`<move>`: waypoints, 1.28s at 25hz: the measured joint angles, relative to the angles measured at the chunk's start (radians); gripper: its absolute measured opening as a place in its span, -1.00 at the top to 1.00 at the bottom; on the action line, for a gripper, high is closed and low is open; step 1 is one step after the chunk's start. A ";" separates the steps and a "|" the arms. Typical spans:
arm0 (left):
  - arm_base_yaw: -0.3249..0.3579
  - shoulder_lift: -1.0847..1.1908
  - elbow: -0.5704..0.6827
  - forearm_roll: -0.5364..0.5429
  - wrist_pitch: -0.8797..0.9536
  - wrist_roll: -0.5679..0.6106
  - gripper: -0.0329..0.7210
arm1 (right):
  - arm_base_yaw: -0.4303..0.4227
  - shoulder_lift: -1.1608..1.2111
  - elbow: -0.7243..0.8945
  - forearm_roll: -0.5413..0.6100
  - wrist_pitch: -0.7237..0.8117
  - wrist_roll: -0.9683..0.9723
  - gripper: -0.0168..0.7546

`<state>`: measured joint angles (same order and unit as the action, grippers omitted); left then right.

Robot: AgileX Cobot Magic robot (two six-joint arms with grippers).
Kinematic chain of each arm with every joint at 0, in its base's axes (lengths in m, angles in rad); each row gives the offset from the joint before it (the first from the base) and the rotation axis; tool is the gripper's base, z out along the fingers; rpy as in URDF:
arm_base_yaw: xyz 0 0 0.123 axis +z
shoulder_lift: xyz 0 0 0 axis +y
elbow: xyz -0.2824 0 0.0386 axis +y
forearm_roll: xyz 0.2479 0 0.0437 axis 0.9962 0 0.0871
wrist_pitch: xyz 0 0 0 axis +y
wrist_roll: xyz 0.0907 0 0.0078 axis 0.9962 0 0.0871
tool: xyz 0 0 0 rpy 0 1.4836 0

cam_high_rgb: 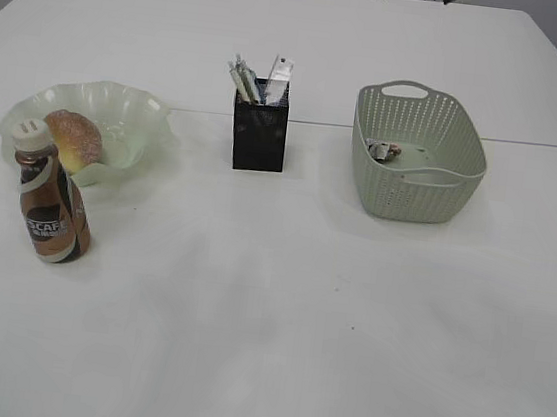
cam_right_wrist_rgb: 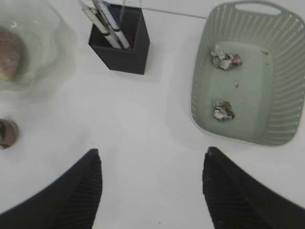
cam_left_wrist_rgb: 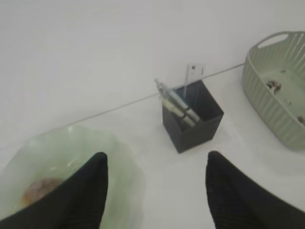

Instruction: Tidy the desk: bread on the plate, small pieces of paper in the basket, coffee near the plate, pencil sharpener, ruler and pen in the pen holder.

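Bread point(cam_high_rgb: 73, 138) sits in the green glass plate point(cam_high_rgb: 133, 112) toward the left edge of the white desk point(cam_high_rgb: 276, 319), where the task wants it, with the coffee bottle point(cam_high_rgb: 50, 205) standing upright just in front of the plate, toward the near edge, close enough to count as beside it. At mid-desk the black mesh pen holder point(cam_high_rgb: 260, 126) stands upright with two pens point(cam_high_rgb: 241, 78) and the clear ruler point(cam_high_rgb: 279, 76) poking out of its top at a lean; the pencil sharpener cannot be made out, and may lie hidden inside. Toward the right edge, the perforated basket point(cam_right_wrist_rgb: 243, 76) holds both crumpled paper balls point(cam_right_wrist_rgb: 225, 57), well apart on its floor. Both arms hang clear above the desk: the left gripper point(cam_left_wrist_rgb: 155, 191) has its jaws spread with nothing between them, looking down over plate and holder, and the right gripper point(cam_right_wrist_rgb: 152, 191) is likewise spread and empty above bare desk in front of the basket. Judged from this layout, the tidying looks finished.
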<state>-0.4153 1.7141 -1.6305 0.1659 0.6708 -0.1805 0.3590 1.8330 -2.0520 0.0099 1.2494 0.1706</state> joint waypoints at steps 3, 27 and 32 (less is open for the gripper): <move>0.000 -0.101 0.000 0.004 0.172 0.000 -0.35 | 0.000 -0.029 -0.032 0.061 0.004 -0.016 -0.31; 0.000 -0.855 0.128 -0.072 0.594 0.148 -0.35 | 0.000 -0.768 0.321 -0.050 0.020 -0.102 -0.31; 0.000 -1.077 0.323 -0.114 0.596 0.198 -0.35 | 0.000 -1.040 0.703 -0.060 -0.056 -0.112 -0.31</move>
<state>-0.4153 0.6374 -1.3079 0.0515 1.2668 0.0173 0.3590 0.7926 -1.3492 -0.0499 1.1934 0.0587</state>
